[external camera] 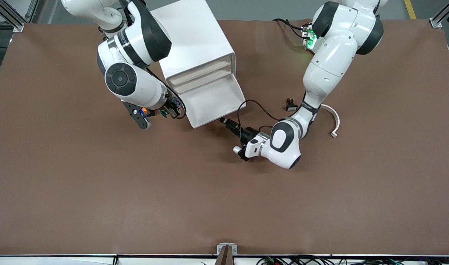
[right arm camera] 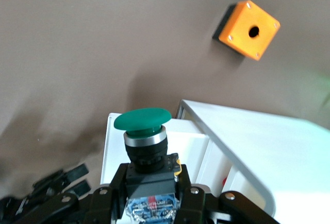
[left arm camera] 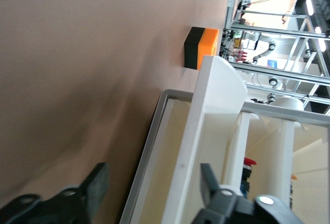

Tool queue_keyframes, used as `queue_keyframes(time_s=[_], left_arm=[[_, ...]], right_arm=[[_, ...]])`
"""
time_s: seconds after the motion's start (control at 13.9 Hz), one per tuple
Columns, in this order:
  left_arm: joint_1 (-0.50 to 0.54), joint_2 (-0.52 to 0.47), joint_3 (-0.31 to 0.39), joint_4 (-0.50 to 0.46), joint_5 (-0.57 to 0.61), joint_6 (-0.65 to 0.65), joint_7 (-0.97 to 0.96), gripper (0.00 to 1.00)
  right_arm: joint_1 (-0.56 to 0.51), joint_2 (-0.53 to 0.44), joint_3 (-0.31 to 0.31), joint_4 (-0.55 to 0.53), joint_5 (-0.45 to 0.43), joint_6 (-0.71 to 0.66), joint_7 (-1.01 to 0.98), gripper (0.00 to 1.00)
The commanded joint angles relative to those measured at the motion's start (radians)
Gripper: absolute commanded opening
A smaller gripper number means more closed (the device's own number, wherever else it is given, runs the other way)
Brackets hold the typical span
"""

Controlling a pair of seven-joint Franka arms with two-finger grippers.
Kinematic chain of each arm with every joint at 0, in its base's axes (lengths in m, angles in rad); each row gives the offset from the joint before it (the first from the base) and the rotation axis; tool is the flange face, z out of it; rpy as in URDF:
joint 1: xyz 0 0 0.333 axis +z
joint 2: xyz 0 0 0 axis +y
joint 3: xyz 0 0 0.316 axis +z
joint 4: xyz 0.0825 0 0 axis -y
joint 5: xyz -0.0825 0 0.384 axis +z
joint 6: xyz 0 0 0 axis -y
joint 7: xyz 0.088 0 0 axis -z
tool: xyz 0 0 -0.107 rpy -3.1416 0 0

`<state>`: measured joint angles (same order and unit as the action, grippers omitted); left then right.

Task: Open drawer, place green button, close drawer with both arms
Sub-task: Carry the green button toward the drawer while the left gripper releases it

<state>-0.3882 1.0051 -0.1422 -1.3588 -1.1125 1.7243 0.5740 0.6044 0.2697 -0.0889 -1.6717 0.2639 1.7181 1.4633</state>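
A: Item one, drawer (external camera: 214,105): the lowest tray of the white cabinet (external camera: 195,48), pulled out, its open mouth toward the front camera. Where do you see the left gripper (external camera: 228,123)?

B: Just beside the drawer's front lip, fingers (left arm camera: 98,183) spread and gripping nothing; in the left wrist view that lip runs between them. Released, you'd log.

A: Item two, button (right arm camera: 142,131): green cap up, dark body clenched in the right gripper (right arm camera: 149,193). Location?

B: Beside the cabinet at the right arm's end, high over the table near the orange cube (right arm camera: 247,29). The open tray lies from it toward the left arm's end, long axis running along the cabinet front.

A: Your judgement?

B: The right arm is the carrier; you'd swing the button sideways over the tray wall, then lower it
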Motion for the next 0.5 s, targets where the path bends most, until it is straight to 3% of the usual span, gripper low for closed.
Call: queue_keyframes(time_s=[0.0,0.29,0.43], left_arm=[[0.046,-0.048,0.006,0.013,0.136,-0.048,-0.091,1.00],[0.078,-0.111,0.009,0.015,0.362,-0.048,-0.147,1.00],[0.092,-0.117,0.013,0.015,0.421,-0.048,-0.161,1.00]], right_arm=[[0.061,-0.006,0.000,-0.051,0.023,0.093,0.165,0.21],[0.185,0.000,0.000,-0.152,0.023,0.294,0.319,0.20],[0.218,0.006,0.000,-0.157,0.023,0.308,0.339,0.20]])
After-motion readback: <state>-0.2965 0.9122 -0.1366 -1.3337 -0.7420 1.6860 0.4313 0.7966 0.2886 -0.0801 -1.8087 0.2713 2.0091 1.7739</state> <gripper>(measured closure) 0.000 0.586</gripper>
